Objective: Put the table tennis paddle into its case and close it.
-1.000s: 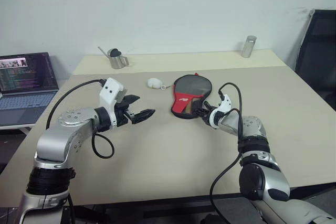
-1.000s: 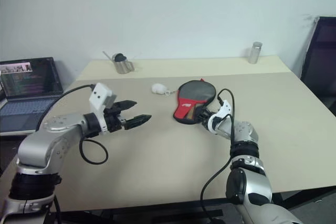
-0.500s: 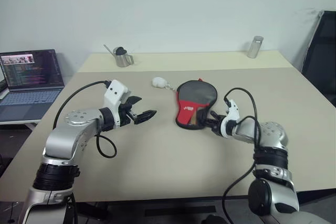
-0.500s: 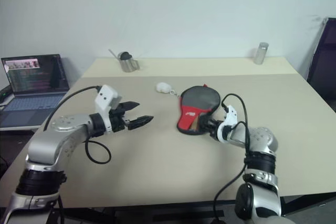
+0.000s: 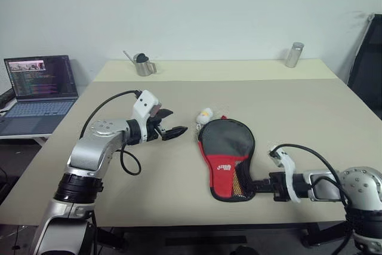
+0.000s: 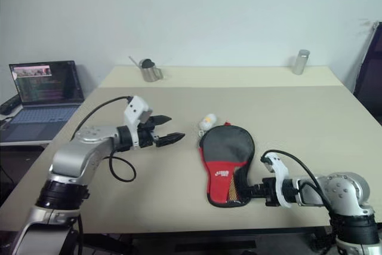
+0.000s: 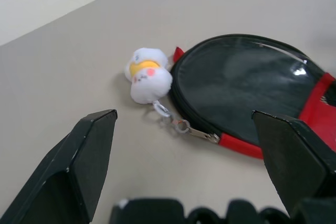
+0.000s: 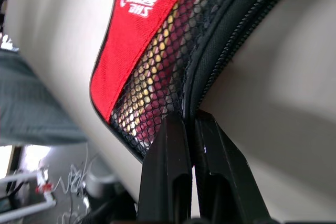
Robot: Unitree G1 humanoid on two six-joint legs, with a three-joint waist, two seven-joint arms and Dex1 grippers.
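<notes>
Case dragged nearer table edge, right claw pinching it, left claw spread

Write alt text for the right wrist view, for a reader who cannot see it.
The right pincer, its two black fingers shut, pinches the zipped black edge of the case. The case's red panel with a white logo and its mesh pocket stretch away from the fingers over the beige table.
</notes>
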